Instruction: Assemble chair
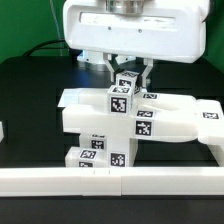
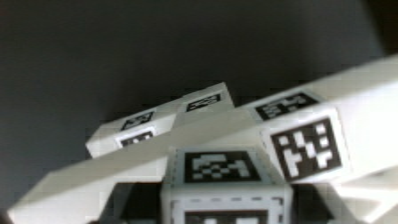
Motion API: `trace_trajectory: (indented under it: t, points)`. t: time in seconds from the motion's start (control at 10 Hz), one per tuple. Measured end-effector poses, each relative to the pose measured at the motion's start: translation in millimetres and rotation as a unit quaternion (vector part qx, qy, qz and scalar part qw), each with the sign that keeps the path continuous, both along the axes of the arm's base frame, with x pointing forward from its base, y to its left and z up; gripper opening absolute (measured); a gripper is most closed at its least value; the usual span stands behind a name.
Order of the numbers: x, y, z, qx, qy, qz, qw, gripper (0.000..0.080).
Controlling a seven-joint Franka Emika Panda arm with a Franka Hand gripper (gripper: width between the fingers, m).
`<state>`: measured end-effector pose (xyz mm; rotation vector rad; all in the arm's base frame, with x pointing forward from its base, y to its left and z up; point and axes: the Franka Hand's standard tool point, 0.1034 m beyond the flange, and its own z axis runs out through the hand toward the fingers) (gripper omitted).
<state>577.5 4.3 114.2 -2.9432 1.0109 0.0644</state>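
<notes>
White plastic chair parts (image 1: pixel 125 125) stand stacked against the rail (image 1: pixel 110 181) at the tabletop's near edge, probably so the rail braces them while the gripper (image 1: pixel 128 72) stays out of it, clamped on the tagged leg block (image 1: pixel 127 84) on top. Only the exterior view shows that rail; the wrist view shows tagged faces close up.

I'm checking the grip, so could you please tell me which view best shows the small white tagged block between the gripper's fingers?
The exterior view: the small white tagged block sits between both fingers. The wrist view shows its tagged faces, close and blurred.
</notes>
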Motion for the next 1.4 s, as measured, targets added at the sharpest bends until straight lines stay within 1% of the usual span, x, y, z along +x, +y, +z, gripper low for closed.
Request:
trace_trajectory:
  t: [0.3, 0.6, 0.7, 0.8, 0.9, 1.1, 1.2, 1.3, 1.4]
  points:
    - [0.7, 1.1, 0.0, 0.000, 0.001, -0.089, 0.996, 0.0287]
    - [0.9, 2.3, 0.1, 0.000, 0.005, -0.180, 0.984, 0.0287]
    - [1.0, 2.9, 0.1, -0.001, 0.007, -0.223, 0.975, 0.0287]
    - [1.1, 2.9, 0.2, -0.001, 0.007, -0.236, 0.972, 0.0287]
    - [1.3, 3.7, 0.1, 0.001, 0.008, -0.282, 0.959, 0.0287]
    - [1.2, 3.0, -0.4, 0.018, -0.001, -0.410, 0.912, 0.0287]
    - [1.8, 3.4, -0.5, 0.022, -0.005, -0.437, 0.899, 0.0287]
    - [2.4, 6.0, -0.2, 0.024, -0.002, -0.481, 0.876, 0.0287]
    - [2.7, 6.8, -0.2, 0.025, -0.001, -0.501, 0.865, 0.0287]
